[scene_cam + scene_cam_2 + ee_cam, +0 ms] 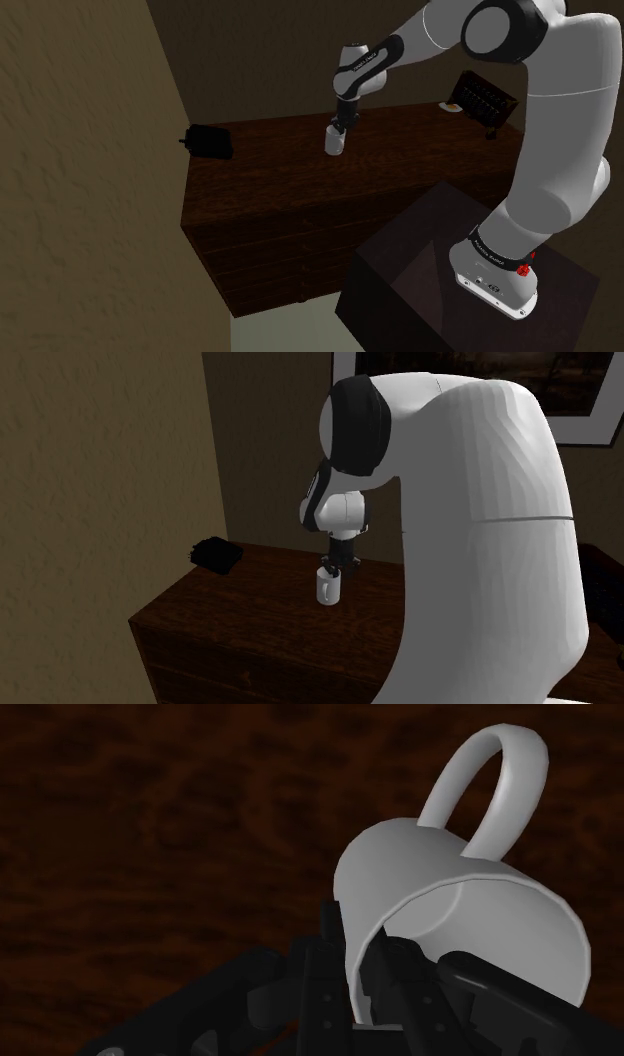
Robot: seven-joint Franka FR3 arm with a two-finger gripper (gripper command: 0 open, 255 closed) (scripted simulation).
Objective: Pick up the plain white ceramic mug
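Observation:
The plain white mug (335, 141) (328, 589) is upright at the middle of the dark wooden cabinet top (270, 190) (230, 614). My black gripper (339, 126) (331, 566) comes down onto its rim from above. In the wrist view the mug (450, 894) lies close up, its handle pointing away from the hand. The gripper (355, 959) is shut on the mug's wall, with one finger (322, 966) outside it and the other inside the cup. Whether the mug's base still touches the wood I cannot tell.
A small black box-like object (208, 142) (216, 553) sits at the cabinet's back corner by the tan wall. A dark rack (486, 99) and a small white dish (452, 107) stand at the far right. The stand (430, 270) fronts the cabinet.

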